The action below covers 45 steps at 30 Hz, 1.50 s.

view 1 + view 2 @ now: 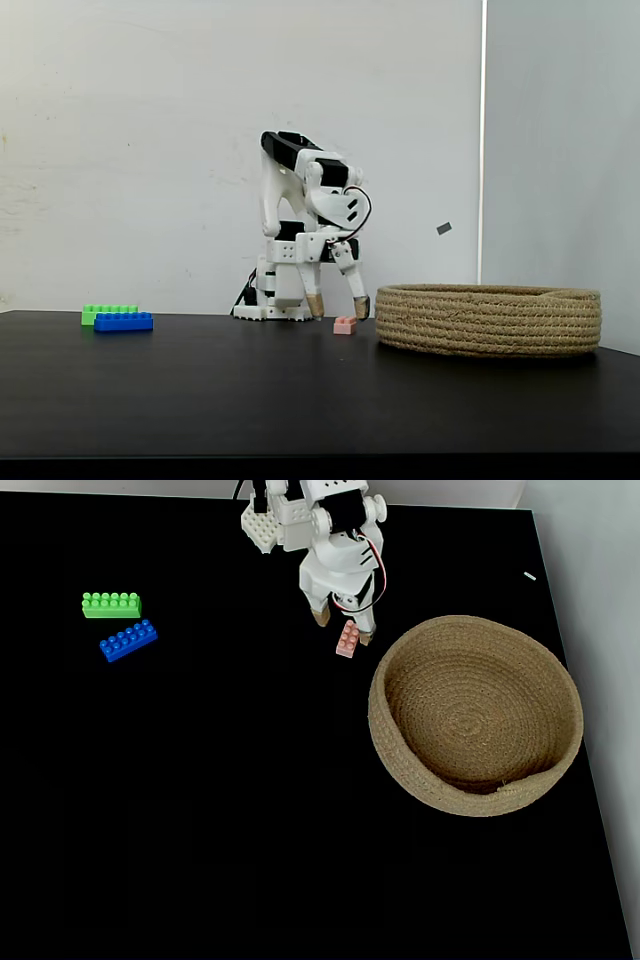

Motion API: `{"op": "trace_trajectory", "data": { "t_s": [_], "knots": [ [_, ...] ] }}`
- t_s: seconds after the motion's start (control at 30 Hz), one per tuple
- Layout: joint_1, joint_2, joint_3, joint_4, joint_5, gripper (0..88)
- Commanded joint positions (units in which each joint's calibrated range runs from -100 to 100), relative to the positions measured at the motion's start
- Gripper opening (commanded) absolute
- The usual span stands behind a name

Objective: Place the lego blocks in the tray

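Note:
The small pink lego block (344, 325) (347, 640) lies on the black table just left of the tray (490, 318) (400, 750), a wide coiled tan rope basket with nothing visible inside. My gripper (338, 306) (343, 627) is open, its two tan-tipped fingers reaching down to the table; in a fixed view from above the pink block lies between the fingertips, slightly in front of them. A long green block (108, 311) (111, 604) and a long blue block (124, 321) (128, 640) lie side by side far to the left.
The arm's white base (268, 300) (262, 525) stands at the back of the table by a white wall. The table's right edge (580, 740) runs just past the tray.

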Motion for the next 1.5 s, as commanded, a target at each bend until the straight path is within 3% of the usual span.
{"op": "trace_trajectory", "data": {
  "t_s": [0.0, 0.4, 0.53, 0.8, 1.07, 1.47],
  "knots": [
    [-0.66, 0.21, -3.94, -0.66, -0.24, 23.2],
    [-1.48, 3.21, -4.12, -2.0, -1.03, 13.6],
    [-1.48, 4.33, -3.94, -3.08, -1.27, 0.1],
    [0.99, 0.03, -9.14, 1.09, -0.15, 0.0],
    [3.96, -9.42, -23.36, 5.08, 5.71, 0.0],
    [-5.85, 6.65, -44.34, -7.41, 5.96, 0.0]
  ]
}}
